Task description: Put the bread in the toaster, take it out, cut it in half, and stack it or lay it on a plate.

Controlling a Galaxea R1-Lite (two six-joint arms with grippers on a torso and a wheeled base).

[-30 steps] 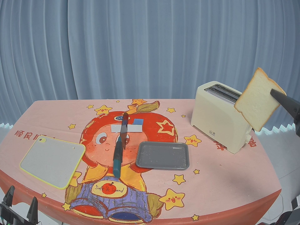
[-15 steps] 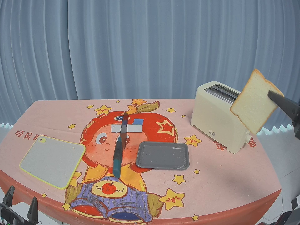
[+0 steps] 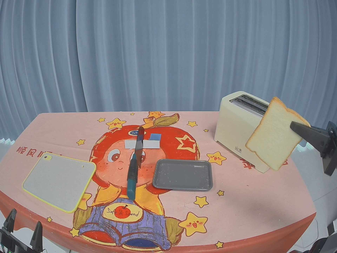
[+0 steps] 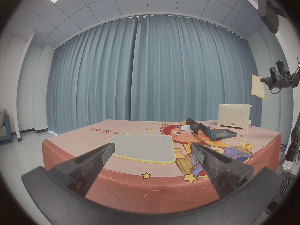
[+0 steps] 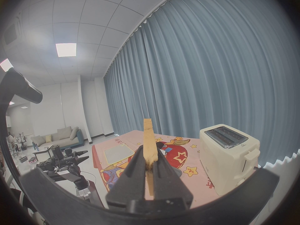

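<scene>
One slice of bread (image 3: 272, 134) is clamped edgewise by the right pincer (image 3: 295, 125), held aloft near the toaster (image 3: 238, 123), whose side bears small dark print. The left pincer (image 4: 152, 147) is spread wide, empty.

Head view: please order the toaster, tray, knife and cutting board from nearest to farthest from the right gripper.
1. Toaster, on the right side.
2. Tray, in the middle.
3. Knife, just left of the tray.
4. Cutting board, far left.

Right gripper (image 3: 295, 126) pinches the bread (image 3: 272, 141) aloft; left gripper (image 4: 153, 149) hangs low, jaws spread wide.
</scene>
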